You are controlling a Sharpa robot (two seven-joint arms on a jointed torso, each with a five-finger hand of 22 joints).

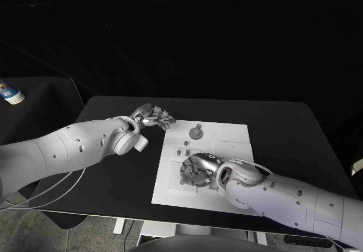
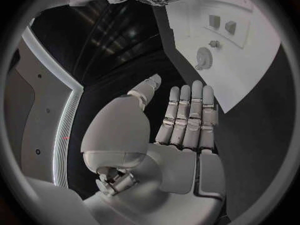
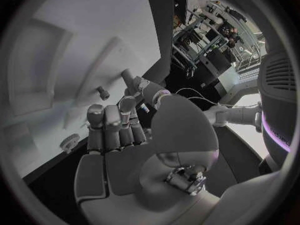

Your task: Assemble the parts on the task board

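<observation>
The white task board [image 1: 227, 137] lies in the middle of the black table. A round grey part [image 1: 196, 132] sits on its far left area, with small parts [image 1: 186, 143] just nearer. My right hand [image 1: 198, 169] hovers palm down over the board's near left area, fingers curled in and together, nothing visible in them. In the right wrist view a small peg [image 3: 102, 92] stands on the board [image 3: 69, 45] beyond the fingertips [image 3: 128, 78], and the round part [image 3: 70, 143] lies beside the hand. My left hand [image 1: 154, 116] is off the board's far left corner, fingers [image 2: 187, 115] straight and holding nothing.
A small bottle with a blue label [image 1: 10, 94] sits at the far left, off the table. Cables [image 1: 45, 191] hang below my left arm. Bare black table [image 1: 121, 173] lies left of the board, and more [image 1: 287, 115] beyond and right of it.
</observation>
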